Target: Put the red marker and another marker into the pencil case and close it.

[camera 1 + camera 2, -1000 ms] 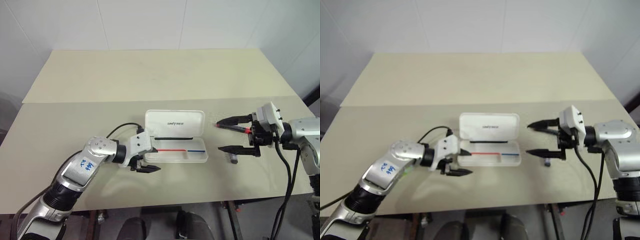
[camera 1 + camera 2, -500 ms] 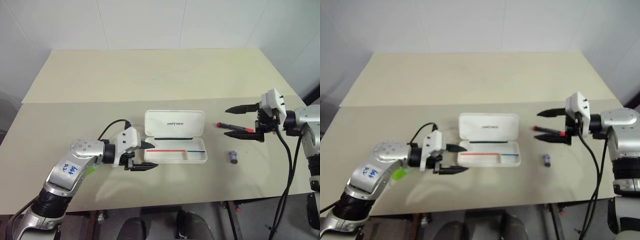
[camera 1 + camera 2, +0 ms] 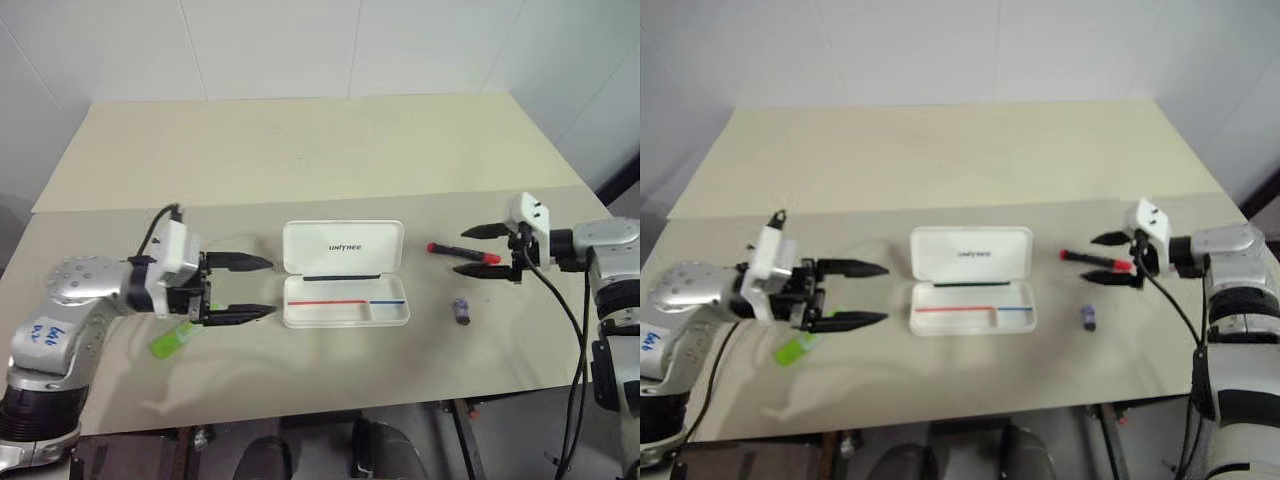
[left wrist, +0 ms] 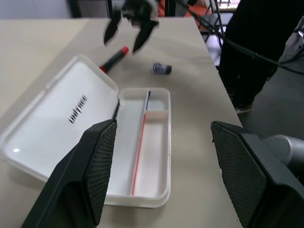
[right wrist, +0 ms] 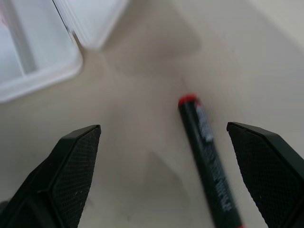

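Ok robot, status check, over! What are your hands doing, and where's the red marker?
Both grippers open, empty: left gripper, right gripper. Right fingers either side of the red marker on the table. Pencil case open, empty. Green highlighter under left gripper. Nothing in the way.

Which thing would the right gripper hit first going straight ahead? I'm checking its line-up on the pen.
Likely the red marker, lying between the open right gripper's fingers; beyond it, the pencil case.

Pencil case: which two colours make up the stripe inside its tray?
Red and blue, in the pencil case; clearest in the left eye view.
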